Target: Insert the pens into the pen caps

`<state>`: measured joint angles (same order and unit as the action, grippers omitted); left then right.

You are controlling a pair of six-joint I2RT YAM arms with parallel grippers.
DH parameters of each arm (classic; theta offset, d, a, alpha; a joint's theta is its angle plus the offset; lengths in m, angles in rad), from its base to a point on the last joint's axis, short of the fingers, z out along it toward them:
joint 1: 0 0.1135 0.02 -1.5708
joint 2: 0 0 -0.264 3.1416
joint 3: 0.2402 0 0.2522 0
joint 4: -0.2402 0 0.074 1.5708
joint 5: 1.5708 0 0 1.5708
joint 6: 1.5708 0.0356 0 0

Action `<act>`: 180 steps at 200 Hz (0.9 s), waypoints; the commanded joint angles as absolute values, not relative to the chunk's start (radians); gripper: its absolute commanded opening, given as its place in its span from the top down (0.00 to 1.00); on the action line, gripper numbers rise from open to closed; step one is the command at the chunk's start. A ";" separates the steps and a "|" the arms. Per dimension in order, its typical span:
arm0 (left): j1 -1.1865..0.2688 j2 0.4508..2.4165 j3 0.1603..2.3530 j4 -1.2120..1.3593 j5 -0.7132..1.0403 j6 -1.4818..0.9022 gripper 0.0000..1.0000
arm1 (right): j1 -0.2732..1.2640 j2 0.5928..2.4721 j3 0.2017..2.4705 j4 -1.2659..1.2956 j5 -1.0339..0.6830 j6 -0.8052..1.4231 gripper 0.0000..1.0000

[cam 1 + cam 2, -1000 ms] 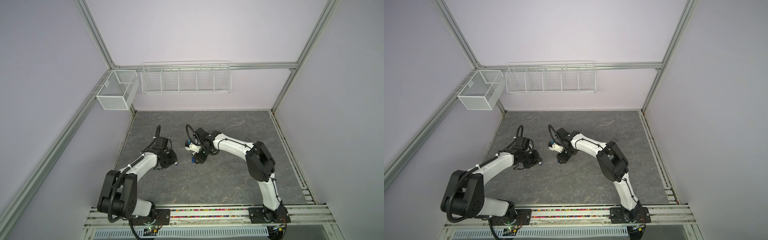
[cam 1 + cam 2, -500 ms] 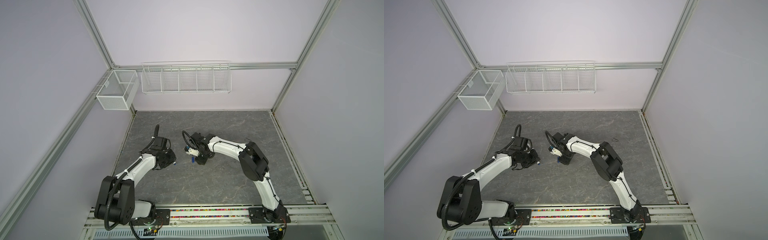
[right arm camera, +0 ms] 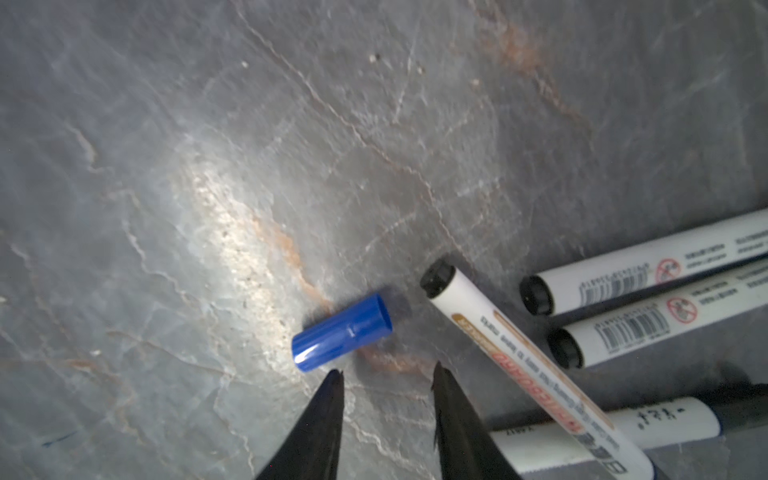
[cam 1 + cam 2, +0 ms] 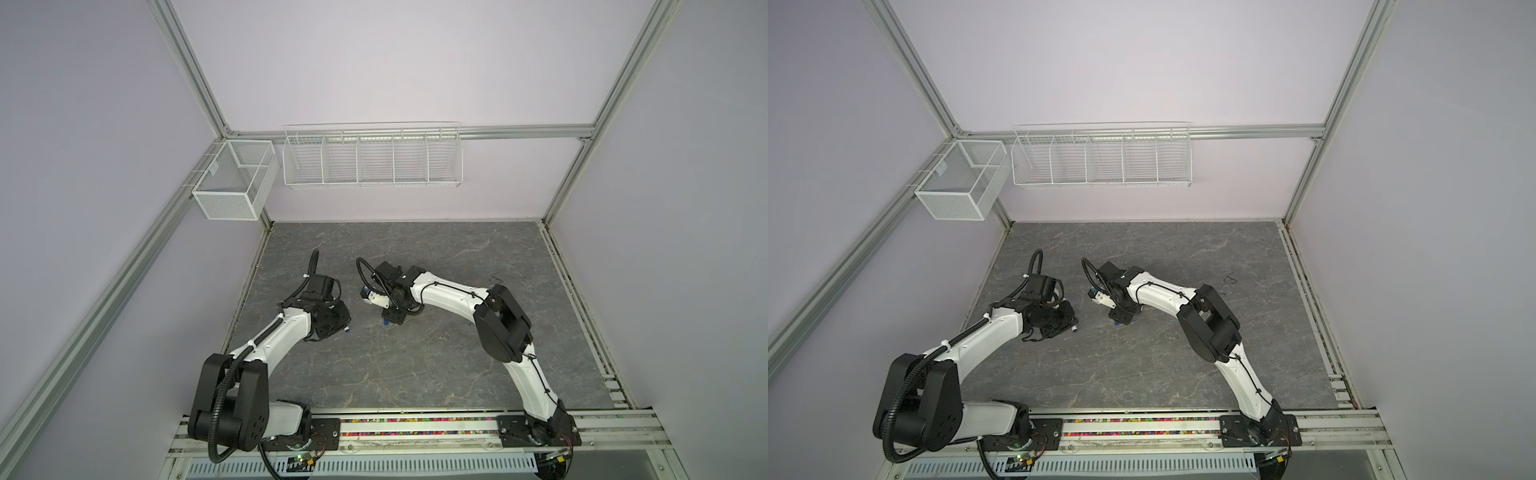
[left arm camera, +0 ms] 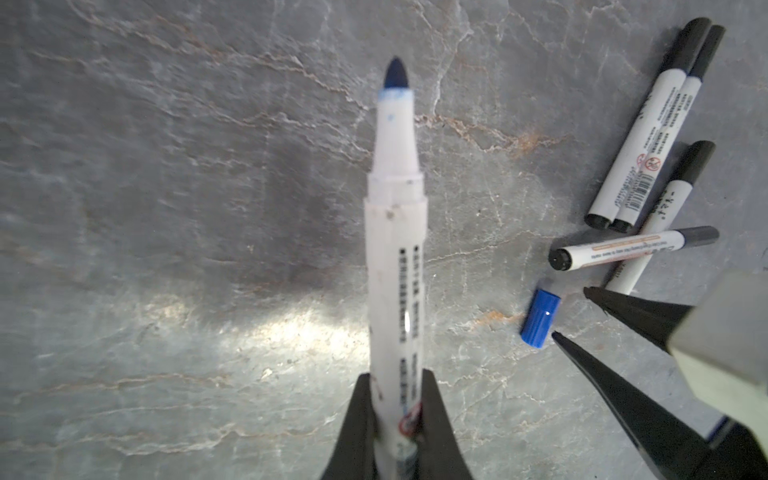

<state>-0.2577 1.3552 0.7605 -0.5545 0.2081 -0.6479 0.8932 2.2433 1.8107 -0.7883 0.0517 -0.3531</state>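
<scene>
Grey stone-look surface (image 4: 415, 374), walled cell, wire baskets (image 4: 372, 158) on the back wall.

Both top views: grippers low at mid-surface, near each other.

Left wrist view: left gripper (image 5: 395, 376) clamped on blue-tipped pen (image 5: 397, 249), nib outward, presumably presented for capping.

Right wrist view: right gripper (image 3: 386, 369) partly parted and empty, just short of blue cap (image 3: 343, 338), which lies flat. Black-ended pens (image 3: 519, 345) are heaped just beside it and likely crowd the approach.

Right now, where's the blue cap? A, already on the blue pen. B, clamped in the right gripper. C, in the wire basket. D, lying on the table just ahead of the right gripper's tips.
D: the blue cap lies on its side on the table, just beyond the open right gripper, while the left gripper holds the blue pen uncapped.
</scene>
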 commanded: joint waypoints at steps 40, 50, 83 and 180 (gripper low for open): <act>-0.250 1.341 0.763 -0.569 0.176 -0.620 1.00 | 0.937 2.307 1.880 -0.832 -0.003 -0.400 0.59; -0.250 1.344 0.766 -0.574 0.175 -0.617 1.00 | 0.937 2.316 1.891 -0.834 -0.005 -0.400 0.58; -0.250 1.324 0.760 -0.592 0.159 -0.611 1.00 | 0.939 2.330 1.907 -0.844 0.028 -0.399 0.58; -0.249 1.321 0.750 -0.580 0.158 -0.615 1.00 | 0.937 2.275 1.819 -0.787 0.173 -0.364 0.58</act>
